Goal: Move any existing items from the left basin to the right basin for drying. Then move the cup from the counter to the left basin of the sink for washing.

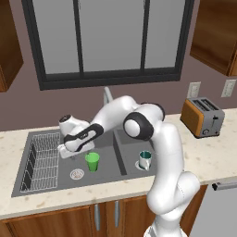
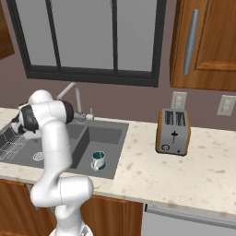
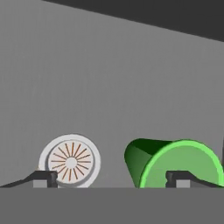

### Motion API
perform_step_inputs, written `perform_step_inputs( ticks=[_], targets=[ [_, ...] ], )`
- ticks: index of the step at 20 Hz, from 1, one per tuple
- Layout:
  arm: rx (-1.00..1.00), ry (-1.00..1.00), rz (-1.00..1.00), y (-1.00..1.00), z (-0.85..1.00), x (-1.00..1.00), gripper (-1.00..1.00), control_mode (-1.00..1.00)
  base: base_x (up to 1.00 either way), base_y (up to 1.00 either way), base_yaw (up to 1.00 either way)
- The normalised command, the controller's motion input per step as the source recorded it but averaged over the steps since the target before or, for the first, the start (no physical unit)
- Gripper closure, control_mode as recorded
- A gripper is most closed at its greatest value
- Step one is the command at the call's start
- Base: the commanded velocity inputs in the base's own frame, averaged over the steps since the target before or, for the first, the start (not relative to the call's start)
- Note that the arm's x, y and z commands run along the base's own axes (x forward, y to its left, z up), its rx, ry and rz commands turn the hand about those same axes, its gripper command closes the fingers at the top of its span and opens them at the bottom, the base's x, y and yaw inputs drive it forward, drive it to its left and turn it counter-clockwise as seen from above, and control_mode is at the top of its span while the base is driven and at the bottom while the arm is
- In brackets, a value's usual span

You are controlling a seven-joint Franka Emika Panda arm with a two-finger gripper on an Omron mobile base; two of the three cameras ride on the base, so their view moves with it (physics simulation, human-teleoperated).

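cup: upright on the left basin floor, beside the drain.
gripper: jaws spread wide, holding nothing, just above the cup and off towards the drain.
mug: in the right basin.
next, judged: lift straight up, clear.

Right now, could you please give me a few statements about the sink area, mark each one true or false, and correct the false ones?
1. The green cup stands upright in the left basin. True.
2. The mug is on the counter. False: it stands in the right basin.
3. The gripper is shut on the cup. False: its jaws are open, and the cup stands beside it.
4. A toaster stands on the counter to the right of the sink. True.
5. The wire rack lies in the right basin. False: it is in the left basin.
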Motion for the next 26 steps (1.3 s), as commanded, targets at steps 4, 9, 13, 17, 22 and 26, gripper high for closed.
perform_step_inputs(
  ticks=[4,9,13,17,22,26],
  targets=[
    [0.00,0.00,0.00,0.00,0.38,0.00,-1.00,-1.00,0.00,0.00,0.00],
    [0.00,0.00,0.00,0.00,0.47,0.00,-1.00,-1.00,0.00,0.00,0.00],
    [0.00,0.00,0.00,0.00,0.49,-0.01,-1.00,-1.00,0.00,0.00,0.00],
    [0.00,0.00,0.00,0.00,0.49,-0.10,-1.00,-1.00,0.00,0.00,0.00],
    [0.00,0.00,0.00,0.00,0.42,-0.20,-1.00,-1.00,0.00,0.00,0.00],
    [0.00,0.00,0.00,0.00,0.40,-0.33,-1.00,-1.00,0.00,0.00,0.00]
  ],
)
